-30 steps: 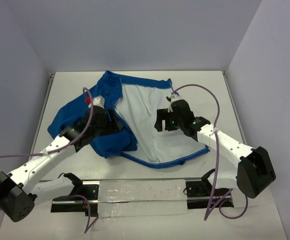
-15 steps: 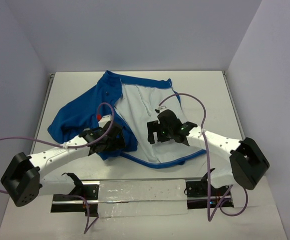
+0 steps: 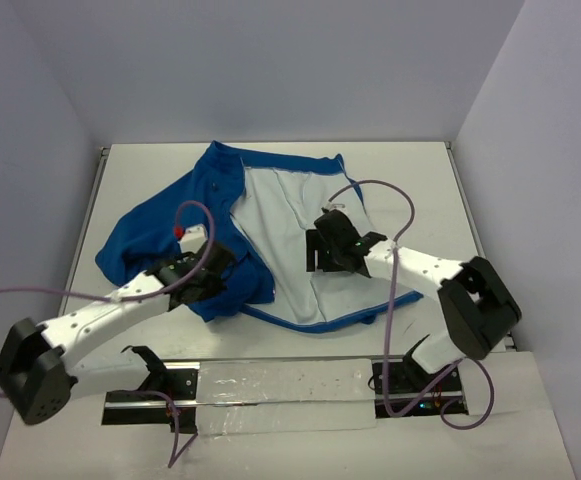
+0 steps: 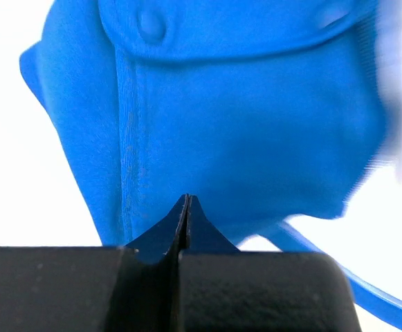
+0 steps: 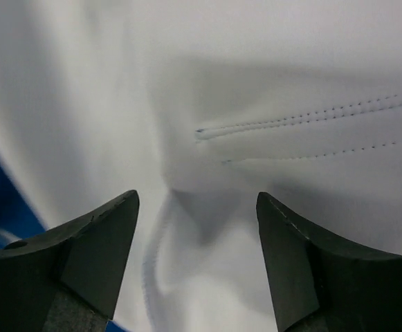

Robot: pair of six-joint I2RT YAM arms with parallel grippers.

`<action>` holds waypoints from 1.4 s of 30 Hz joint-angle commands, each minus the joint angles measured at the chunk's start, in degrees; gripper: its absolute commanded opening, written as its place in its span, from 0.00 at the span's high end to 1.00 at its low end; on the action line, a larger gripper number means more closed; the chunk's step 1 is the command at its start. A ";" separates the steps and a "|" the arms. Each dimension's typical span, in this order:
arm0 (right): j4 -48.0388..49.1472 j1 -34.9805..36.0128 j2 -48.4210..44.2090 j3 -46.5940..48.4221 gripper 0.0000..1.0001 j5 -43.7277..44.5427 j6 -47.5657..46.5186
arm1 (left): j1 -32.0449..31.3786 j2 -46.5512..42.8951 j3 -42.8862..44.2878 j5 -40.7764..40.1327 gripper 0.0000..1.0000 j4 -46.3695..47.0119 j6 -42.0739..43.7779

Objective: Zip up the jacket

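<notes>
The royal-blue jacket [image 3: 160, 225] lies crumpled on the white table, opened so its white lining [image 3: 280, 230] faces up at the middle. My left gripper [image 3: 215, 272] sits over the bunched blue fold at the jacket's near left. In the left wrist view the left gripper [image 4: 187, 198] is shut, its tips pressed together with nothing between them, and blue fabric with a stitched seam [image 4: 128, 138] lies just beyond. My right gripper [image 3: 320, 250] hovers over the lining. In the right wrist view the right gripper [image 5: 197, 200] is open above a white crease [image 5: 180, 187]. No zipper shows.
A blue hem edge [image 3: 310, 325] runs along the jacket's near side. A metal rail with a white strip [image 3: 280, 385] spans the table's near edge between the arm bases. Purple cables [image 3: 380, 190] loop above both arms. Walls stand close on the left, back and right.
The left gripper has shut from open while staying over the blue fold. The right gripper has come down lower over the lining, its jaws a little narrower.
</notes>
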 commanded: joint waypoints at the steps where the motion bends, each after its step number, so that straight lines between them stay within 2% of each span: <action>1: 3.66 4.46 -9.27 1.50 0.21 1.80 1.77 | 2.65 -10.24 1.82 3.44 1.00 3.74 3.49; 6: 11.28 10.96 -8.91 -0.03 0.20 -2.42 6.92 | 4.29 -12.20 2.80 4.74 1.00 1.97 3.41; 12: 21.66 13.27 -3.22 -2.47 0.30 -11.10 12.02 | 4.34 -14.30 1.25 7.34 1.00 3.80 2.44; 14: 23.95 13.64 -2.03 -3.47 0.38 -12.52 12.75 | 4.34 -14.84 0.60 8.32 1.00 4.29 2.02; 18: 27.45 13.64 0.85 -5.24 0.63 -14.78 13.86 | 4.34 -15.39 0.01 10.00 1.00 5.45 1.43; 20: 27.29 13.64 2.26 -5.06 0.69 -14.76 13.97 | 4.25 -15.48 -0.10 10.29 1.00 5.85 1.29; 23: 26.91 13.64 4.45 -4.86 0.65 -14.06 14.54 | 4.34 -15.48 0.18 10.50 1.00 6.14 1.29; 25: 25.99 13.64 5.51 -4.45 0.53 -12.11 14.85 | 4.34 -15.48 0.42 10.75 1.00 6.40 1.38; 28: 22.68 13.64 6.53 -3.38 0.41 -8.37 14.90 | 4.29 -15.48 0.22 11.97 0.98 7.44 1.56; 33: 20.50 13.64 9.26 -1.49 0.40 -7.38 13.71 | 4.33 -15.03 0.44 13.04 0.88 8.29 1.76; 35: 20.70 13.71 10.50 -0.83 0.40 -6.44 13.71 | 4.33 -15.17 0.51 13.26 0.77 8.72 1.98; 38: 21.75 13.64 11.92 -0.45 0.41 -7.27 13.45 | 4.25 -15.68 0.34 13.67 0.66 9.49 1.74; 42: 23.69 13.64 12.70 -0.03 0.44 -9.40 13.11 | 4.34 -16.10 0.04 14.10 0.61 9.67 1.54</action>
